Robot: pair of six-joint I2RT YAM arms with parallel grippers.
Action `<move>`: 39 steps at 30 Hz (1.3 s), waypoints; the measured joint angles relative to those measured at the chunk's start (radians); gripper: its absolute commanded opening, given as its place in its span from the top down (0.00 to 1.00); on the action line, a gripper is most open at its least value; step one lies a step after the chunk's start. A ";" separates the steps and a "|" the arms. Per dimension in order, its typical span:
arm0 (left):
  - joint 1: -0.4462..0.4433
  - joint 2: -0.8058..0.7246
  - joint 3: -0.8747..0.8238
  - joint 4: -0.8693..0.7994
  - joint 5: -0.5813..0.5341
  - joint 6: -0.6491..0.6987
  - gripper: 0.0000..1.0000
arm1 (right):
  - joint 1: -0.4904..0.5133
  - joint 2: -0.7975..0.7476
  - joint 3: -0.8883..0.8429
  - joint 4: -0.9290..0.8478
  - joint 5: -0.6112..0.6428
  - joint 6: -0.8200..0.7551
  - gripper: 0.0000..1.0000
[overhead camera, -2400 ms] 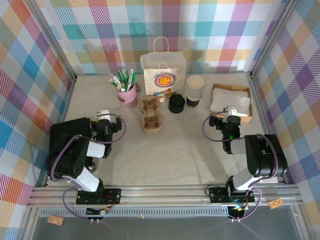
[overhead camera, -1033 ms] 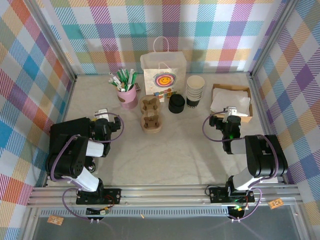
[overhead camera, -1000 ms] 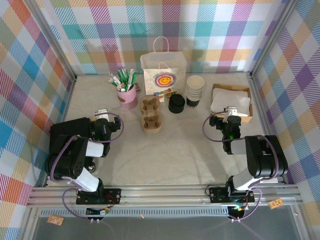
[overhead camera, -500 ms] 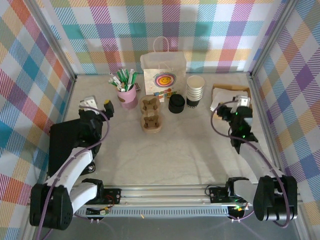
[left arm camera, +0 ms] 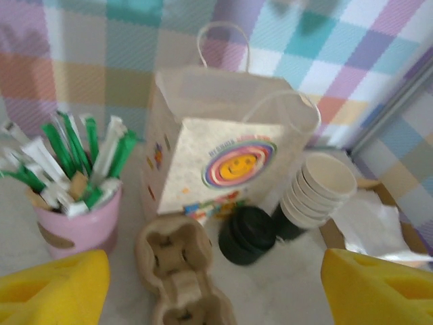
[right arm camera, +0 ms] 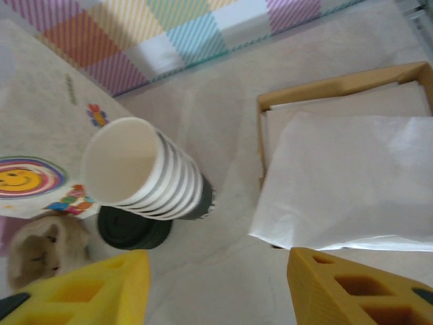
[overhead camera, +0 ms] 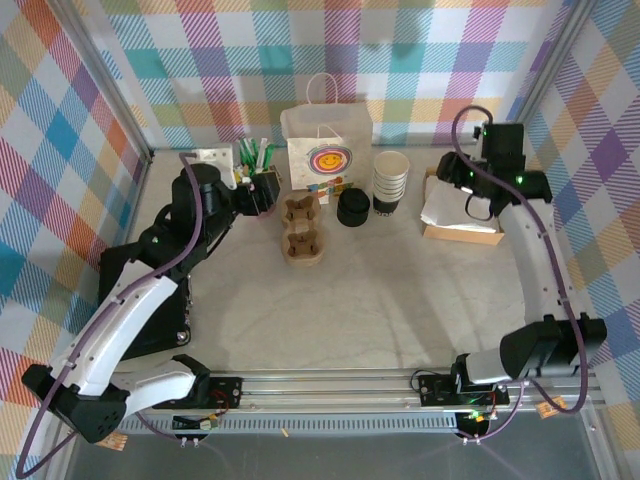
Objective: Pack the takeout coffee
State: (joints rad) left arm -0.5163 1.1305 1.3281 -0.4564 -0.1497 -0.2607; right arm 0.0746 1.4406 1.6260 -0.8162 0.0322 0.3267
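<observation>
Left claw (left arm camera: 213,274) gaping, empty, right claw (right arm camera: 213,274) parted, empty

Six takeout items on a pale surface (overhead camera: 400,290), one of each kind.
One stack of black cup lids; one stack of lidless cups (overhead camera: 390,180), too tightly nested to count; one paper bag (overhead camera: 328,150); one pink cup (left arm camera: 78,220) crowded with green-and-white stick packets; one cardboard cup carrier (overhead camera: 303,232) with two wells showing; one cardboard box (right arm camera: 338,87) of white paper sheets (right arm camera: 338,176).
</observation>
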 measured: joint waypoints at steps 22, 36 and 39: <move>-0.113 0.193 0.068 -0.139 0.241 0.048 0.21 | 0.091 0.325 0.566 -0.497 -0.029 0.068 0.51; -0.121 0.273 0.068 -0.107 0.291 0.046 0.19 | 0.091 0.579 0.822 -0.607 -0.061 0.160 0.61; -0.123 0.287 0.068 -0.090 0.287 0.036 0.18 | 0.091 0.621 0.830 -0.597 -0.079 0.171 0.64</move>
State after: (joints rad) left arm -0.6392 1.4174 1.3960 -0.5468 0.1371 -0.2245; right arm 0.1658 2.0617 2.4557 -1.4128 -0.0471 0.4980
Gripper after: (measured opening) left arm 0.817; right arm 0.366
